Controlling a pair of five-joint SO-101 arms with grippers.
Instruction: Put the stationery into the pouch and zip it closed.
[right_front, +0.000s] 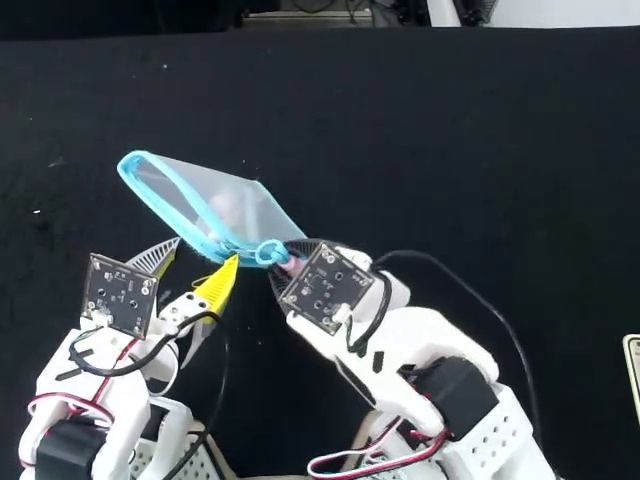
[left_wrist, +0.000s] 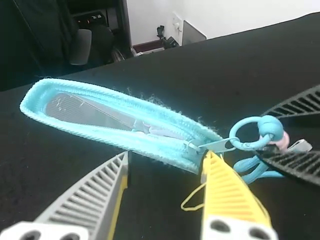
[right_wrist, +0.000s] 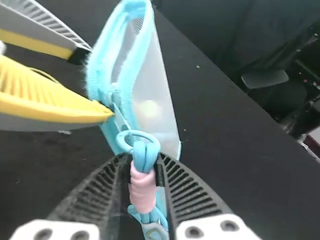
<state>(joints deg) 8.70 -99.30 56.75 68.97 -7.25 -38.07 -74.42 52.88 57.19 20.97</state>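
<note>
The right tool sits just below the middle of the high view. Its black jaws are clamped on the blue pull cord, right at the cord's pink bead. The cord loops through a blue ring, and the ring hangs from the slider at the near end of the pouch.

To the lower left, the left tool is spread wide and grips nothing. Its yellow finger has its tip against the pouch right beside the slider. Its grey finger points at the pouch's long edge farther along, near it, though whether it touches I cannot tell. The left wrist view shows that blue edge running just past both fingertips.

The pouch has light blue trim and see-through sides. It is held up above the black bench and slants from the ring up toward the left of the frame, left of centre. In the right wrist view the two blue zipper bands part beyond the slider, so the mouth looks open there, though how far I cannot tell. Something pale shows through the side, too dim to name.
</note>
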